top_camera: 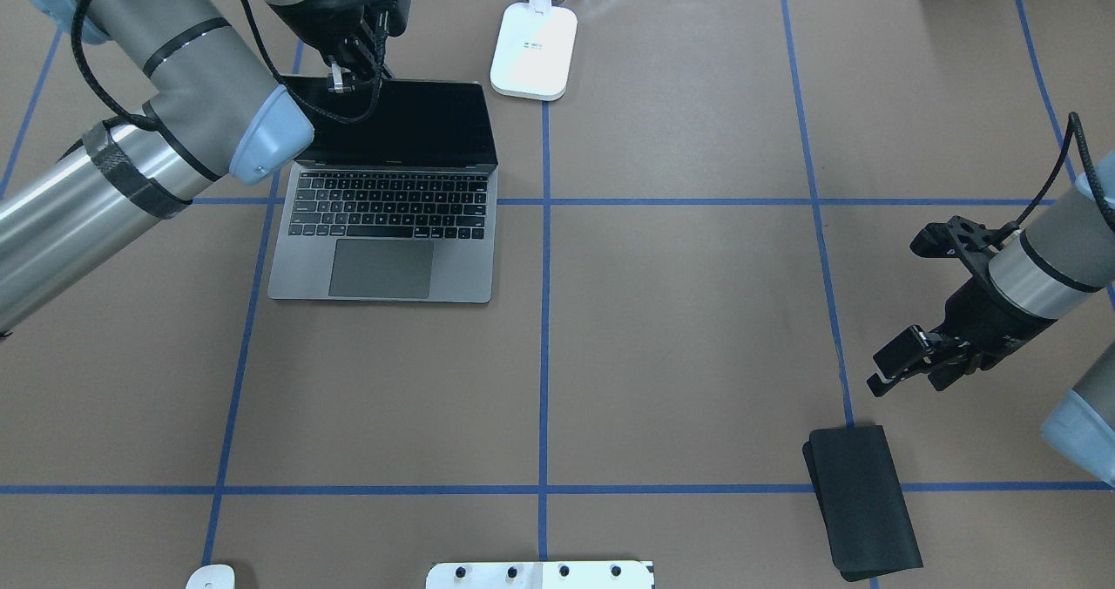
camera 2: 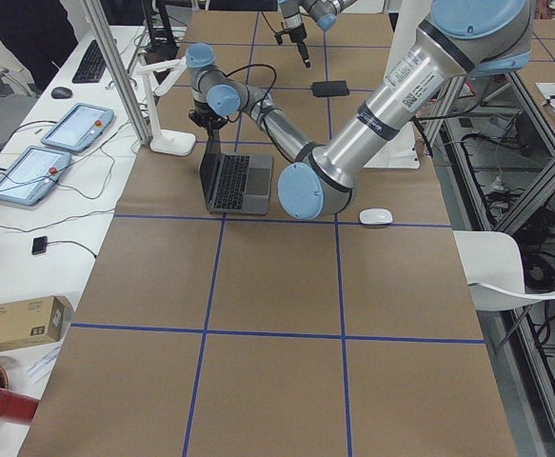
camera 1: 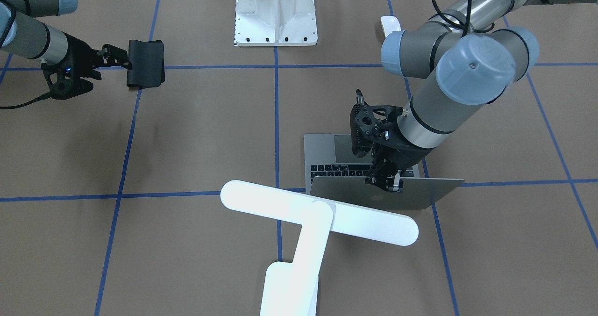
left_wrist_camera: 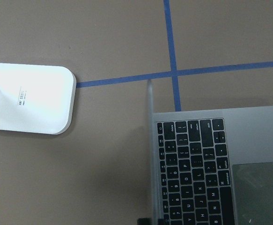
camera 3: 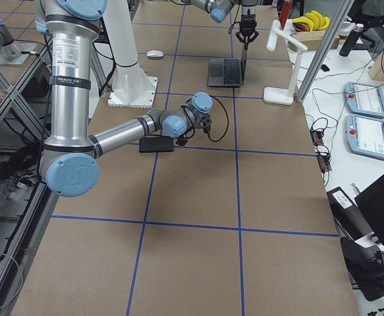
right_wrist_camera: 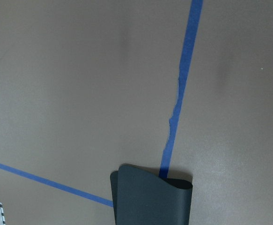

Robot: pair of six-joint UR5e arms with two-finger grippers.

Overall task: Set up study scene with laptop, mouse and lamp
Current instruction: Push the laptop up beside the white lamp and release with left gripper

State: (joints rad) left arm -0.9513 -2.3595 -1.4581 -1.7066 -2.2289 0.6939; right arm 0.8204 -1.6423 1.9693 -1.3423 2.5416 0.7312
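Observation:
The laptop (top_camera: 383, 249) stands open at the far left of the table, screen dark, and also shows in the front view (camera 1: 336, 170) and the left wrist view (left_wrist_camera: 220, 164). My left gripper (camera 1: 385, 183) is shut on the top edge of its lid, seen from above too (top_camera: 347, 79). The lamp stands just right of the laptop, with its bar head (camera 1: 317, 211) beside the lid and its base (top_camera: 534, 51) on the table. The mouse (top_camera: 211, 577) lies near my base on the left. My right gripper (top_camera: 906, 371) hovers empty, jaws apart.
A black pad (top_camera: 862, 502), one edge curled over, lies near the right gripper and shows in the right wrist view (right_wrist_camera: 150, 197). The white bolted pedestal (camera 1: 275, 14) stands at my base. Blue tape lines cross the brown table.

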